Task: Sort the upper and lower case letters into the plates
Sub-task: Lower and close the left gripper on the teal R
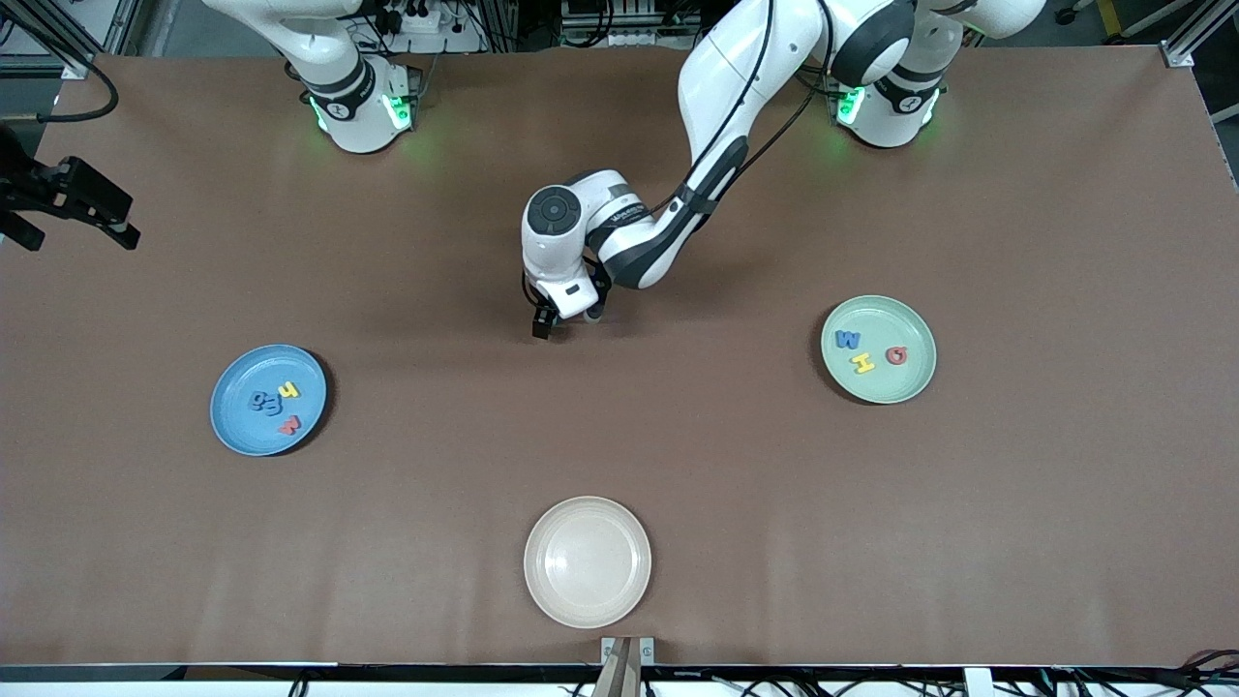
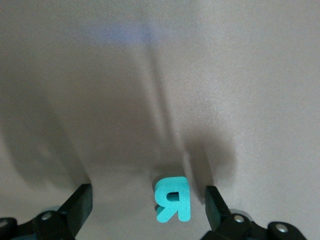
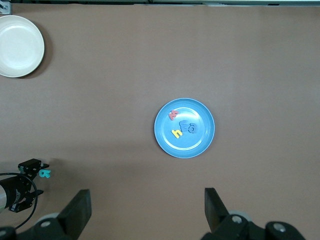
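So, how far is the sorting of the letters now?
Seven letters are sorted: four in the blue plate, three in the mint green plate. The left gripper is open around the last teal letter on the table. The right arm waits, its gripper open.

Teal letter [image 2: 172, 198] between spread gripper [image 2: 150, 205] fingers [image 2: 216, 204]

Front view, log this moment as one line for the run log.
left gripper: open, low around teal R at table middle | right gripper: open, waiting high above blue plate | mint plate: three letters | cream plate: bare
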`<state>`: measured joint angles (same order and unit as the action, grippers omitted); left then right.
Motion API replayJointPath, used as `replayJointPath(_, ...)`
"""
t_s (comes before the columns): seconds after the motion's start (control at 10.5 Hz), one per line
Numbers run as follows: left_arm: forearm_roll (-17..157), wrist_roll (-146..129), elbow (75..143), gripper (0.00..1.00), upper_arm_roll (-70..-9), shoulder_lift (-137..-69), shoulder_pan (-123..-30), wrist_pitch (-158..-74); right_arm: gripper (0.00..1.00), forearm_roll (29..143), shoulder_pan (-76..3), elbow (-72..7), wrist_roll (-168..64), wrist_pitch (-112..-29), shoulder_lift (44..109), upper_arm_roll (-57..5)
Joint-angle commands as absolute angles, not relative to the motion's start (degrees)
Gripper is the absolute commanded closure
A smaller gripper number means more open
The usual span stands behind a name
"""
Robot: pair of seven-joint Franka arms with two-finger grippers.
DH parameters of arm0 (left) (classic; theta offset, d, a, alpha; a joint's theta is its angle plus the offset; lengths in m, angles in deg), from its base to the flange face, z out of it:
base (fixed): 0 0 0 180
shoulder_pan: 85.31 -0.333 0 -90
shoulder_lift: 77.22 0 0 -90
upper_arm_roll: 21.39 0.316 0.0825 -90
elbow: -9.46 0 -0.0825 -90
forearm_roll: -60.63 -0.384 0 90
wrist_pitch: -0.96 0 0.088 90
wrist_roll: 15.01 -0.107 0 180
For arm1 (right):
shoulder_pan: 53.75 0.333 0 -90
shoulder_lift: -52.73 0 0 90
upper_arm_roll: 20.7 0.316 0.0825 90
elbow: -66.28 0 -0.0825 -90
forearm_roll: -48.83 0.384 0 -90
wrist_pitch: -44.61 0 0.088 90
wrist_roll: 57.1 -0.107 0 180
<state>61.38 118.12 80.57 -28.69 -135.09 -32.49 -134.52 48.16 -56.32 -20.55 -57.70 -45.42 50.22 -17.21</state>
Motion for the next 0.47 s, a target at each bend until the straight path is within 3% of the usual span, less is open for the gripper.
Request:
replayJointPath(0.0,63.01,118.76,77.23,0.14,-28.07,-137.16,-31.88,-134.39,0.0,49.35,-57.0,-19.76,-56.92,-44.78,51.06,-17.27)
replayJointPath(0.09,63.53,118.67,77.23,0.28,-28.07,-137.16,-31.88,-134.39,0.0,49.35,-57.09,-19.67,-56.92,-44.69,51.24,-17.27)
replayJointPath(0.38,63.62,118.59,77.31,0.53,-27.99,-137.34,-31.88,-134.57,0.0,49.09,-56.83,-19.67,-57.19,-44.6,51.85,-17.27)
